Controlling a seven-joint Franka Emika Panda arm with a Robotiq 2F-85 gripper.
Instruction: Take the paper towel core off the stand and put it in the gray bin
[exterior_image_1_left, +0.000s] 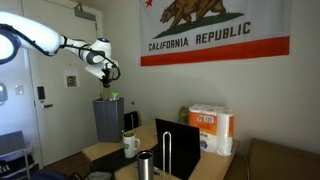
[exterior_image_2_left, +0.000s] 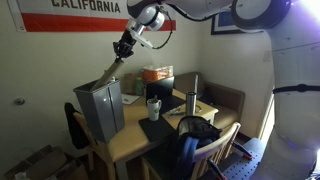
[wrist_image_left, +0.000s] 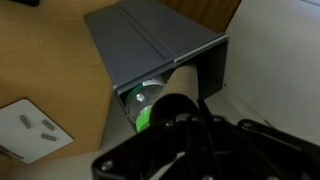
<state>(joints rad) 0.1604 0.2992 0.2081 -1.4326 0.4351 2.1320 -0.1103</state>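
The gripper (exterior_image_2_left: 124, 47) was clamped on the paper towel core (exterior_image_2_left: 110, 68), which tilted down to the gray bin's (exterior_image_2_left: 100, 112) mouth. The wall flag (exterior_image_1_left: 215, 30) read "CALIFORNIA REPUBLIC"

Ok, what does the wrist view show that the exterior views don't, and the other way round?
Only the wrist view: the top of the gray bin seen from above, and a flat white thing with gray marks. Only the exterior views: the California flag, the robot arm, and the table with a white mug, steel tumbler, laptop and paper towel pack. Both: the gripper holding the paper towel core tilted over the bin.
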